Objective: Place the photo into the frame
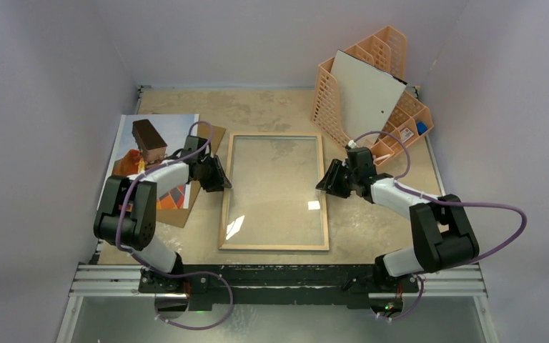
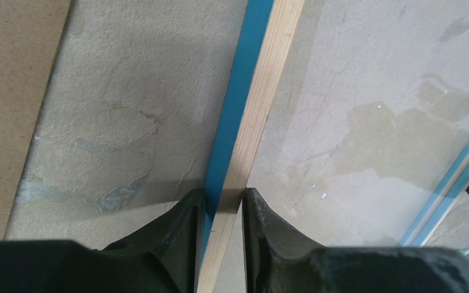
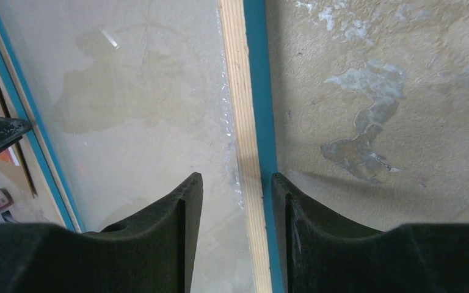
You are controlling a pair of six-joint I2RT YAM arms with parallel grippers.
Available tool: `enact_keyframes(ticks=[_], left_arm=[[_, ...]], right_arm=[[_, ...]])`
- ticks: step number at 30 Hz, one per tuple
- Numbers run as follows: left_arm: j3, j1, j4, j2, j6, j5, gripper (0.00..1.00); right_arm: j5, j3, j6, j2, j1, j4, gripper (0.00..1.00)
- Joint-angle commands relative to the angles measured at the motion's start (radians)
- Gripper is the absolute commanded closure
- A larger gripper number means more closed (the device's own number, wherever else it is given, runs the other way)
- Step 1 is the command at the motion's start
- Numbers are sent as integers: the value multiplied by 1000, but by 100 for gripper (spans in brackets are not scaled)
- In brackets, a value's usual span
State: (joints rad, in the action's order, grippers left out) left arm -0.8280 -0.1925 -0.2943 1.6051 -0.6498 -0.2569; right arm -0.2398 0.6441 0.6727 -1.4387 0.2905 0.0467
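Left pincer (image 2: 223, 196) tight on frame (image 2: 258, 104) rail

This is a robotics lab bench, set up as a boxed-in test cell. The left arm (image 1: 132, 207) and right arm (image 1: 429, 229) are bolted side by side onto an aluminium rail (image 1: 107, 280) at the near edge of a table (image 1: 271, 107). Purple cables (image 1: 504, 214) loop loosely along them down to the bases. Plain white walls (image 1: 43, 107) close the table in on the left, back and right. The tabletop is a bare tan board, scuffed and blotched with pale patches that the wrist views show close up. The few things on it are loose props: a frame (image 1: 274, 247), a photo (image 1: 179, 132) and an orange organiser (image 1: 325, 100).
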Motion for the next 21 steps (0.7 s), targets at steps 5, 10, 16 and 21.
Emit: enact_keyframes(ticks=[5, 10, 16, 21], left_arm=[[-88, -10, -142, 14, 105, 102, 96], [-137, -10, -198, -4, 144, 117, 100], [-175, -10, -238, -40, 159, 82, 100], [-183, -10, -249, -76, 159, 48, 100]], right_arm=[[74, 82, -11, 9, 7, -94, 52], [148, 166, -13, 41, 8, -197, 47], [76, 243, 4, 33, 14, -166, 37], [37, 365, 46, -76, 110, -120, 36]])
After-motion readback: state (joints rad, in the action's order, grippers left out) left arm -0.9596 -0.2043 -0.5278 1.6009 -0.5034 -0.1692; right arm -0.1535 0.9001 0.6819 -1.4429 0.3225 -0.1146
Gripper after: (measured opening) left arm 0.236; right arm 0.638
